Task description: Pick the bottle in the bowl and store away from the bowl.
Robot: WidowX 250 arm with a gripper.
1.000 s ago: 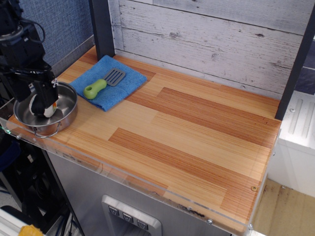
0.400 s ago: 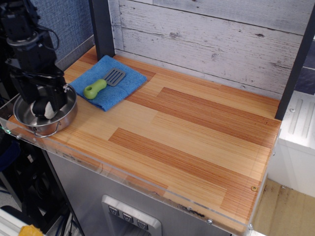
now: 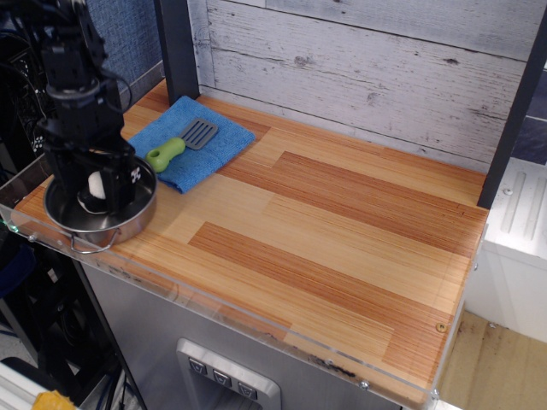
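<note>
The bottle (image 3: 96, 184), a small white plush sushi roll, sits between the fingers of my black gripper (image 3: 102, 193). The gripper is shut on it from above, inside the bowl's rim. Only the toy's white side shows; its black band and coloured end are hidden by the fingers. The bowl (image 3: 144, 213), a shallow shiny steel pot with a wire loop handle at the front, stands at the table's front left corner. I cannot tell whether the toy touches the bowl's bottom.
A green-handled spatula (image 3: 175, 147) lies on a blue cloth (image 3: 220, 145) just behind and right of the bowl. A black post (image 3: 177, 47) stands at the back left. The wooden tabletop (image 3: 342, 231) stretches to the right, with a clear acrylic lip along the front edge.
The gripper has moved right and a little down in the picture with the white toy in its fingers. The bowl has shifted to the right along the front edge with it.
</note>
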